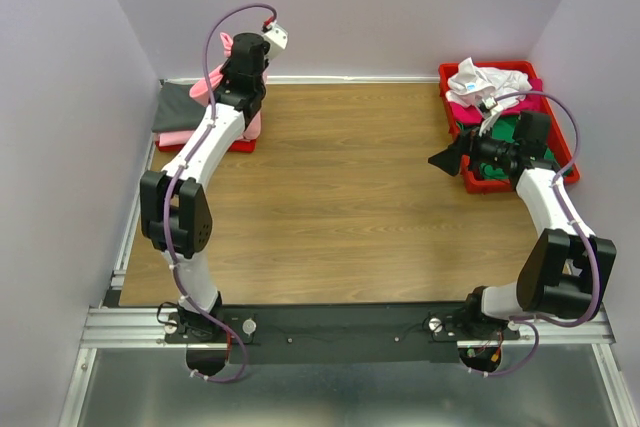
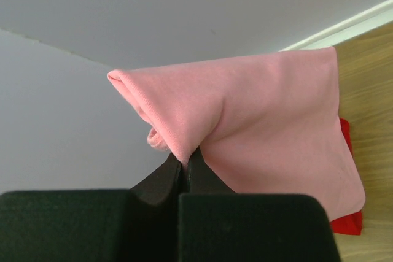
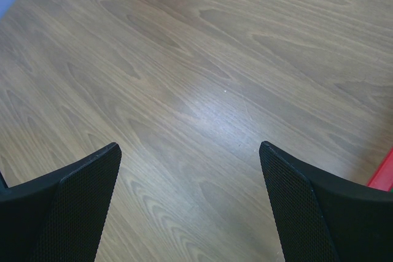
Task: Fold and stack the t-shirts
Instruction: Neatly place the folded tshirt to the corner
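Robot arms (image 1: 190,162) (image 1: 545,202): two. Red trays (image 1: 240,145) (image 1: 447,92): two. T-shirts: probably six, as piles hide some. Two pink tees (image 2: 276,127), one dark grey tee (image 1: 178,107), one white tee (image 1: 478,80), one magenta tee (image 1: 466,113), one green tee (image 1: 512,131).

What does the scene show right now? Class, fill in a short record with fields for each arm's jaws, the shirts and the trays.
left jaws: shut on a fold of a pink t-shirt
pink t-shirt: hangs over the left red tray, far-left corner
dark grey shirt: lies on another, folded pink one
right jaws: open, holding nothing, over the wooden table
right red tray: loose heap of white shirt, magenta shirt, green shirt
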